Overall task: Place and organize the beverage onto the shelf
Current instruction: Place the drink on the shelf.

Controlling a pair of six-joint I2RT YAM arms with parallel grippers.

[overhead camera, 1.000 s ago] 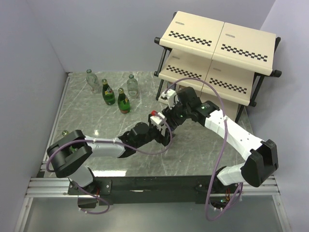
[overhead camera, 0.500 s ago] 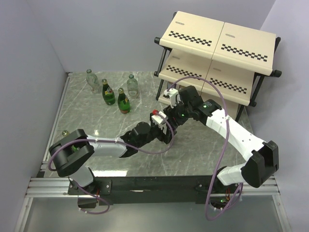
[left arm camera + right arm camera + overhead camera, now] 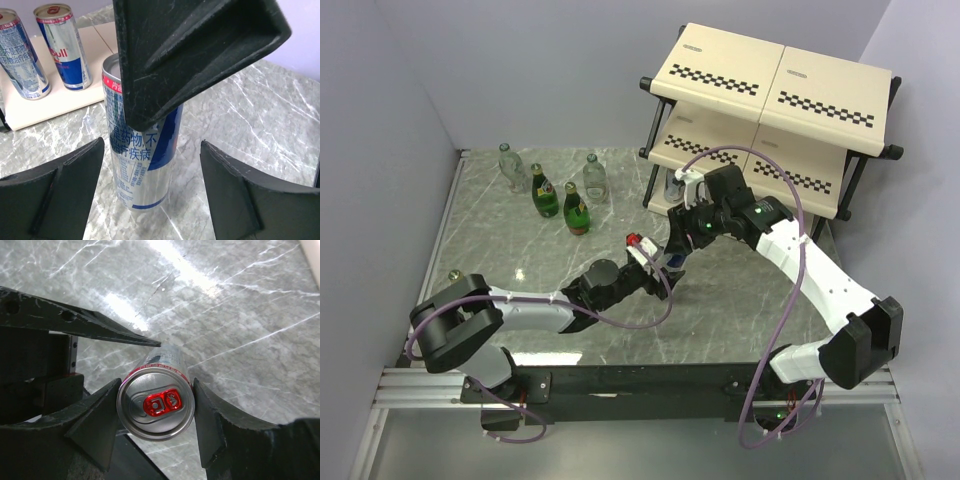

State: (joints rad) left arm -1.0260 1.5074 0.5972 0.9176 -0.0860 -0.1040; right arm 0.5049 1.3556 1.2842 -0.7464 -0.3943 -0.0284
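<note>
My right gripper [image 3: 156,410] is shut on the rim of a slim silver-and-blue can [image 3: 156,407], seen from above with its red tab. In the left wrist view that can [image 3: 142,155] stands upright, its base well above the marble. My left gripper [image 3: 152,197] is open, its fingers [image 3: 55,200] to either side of the can and clear of it. From above, both grippers meet in front of the shelf [image 3: 775,90], the right one [image 3: 682,240] over the left one [image 3: 662,268]. Two more cans [image 3: 62,47] stand on the shelf's lowest board [image 3: 55,102].
Two green bottles [image 3: 544,192] [image 3: 577,210] and two clear bottles [image 3: 511,166] [image 3: 594,177] stand at the back left of the marble table [image 3: 520,250]. The shelf's black frame leg [image 3: 652,175] is close behind the grippers. Grey walls close in the left and back.
My right gripper has lifted the can a little. My left gripper has risen a little too, and its fingers have drawn slightly closer together, still off the can.
</note>
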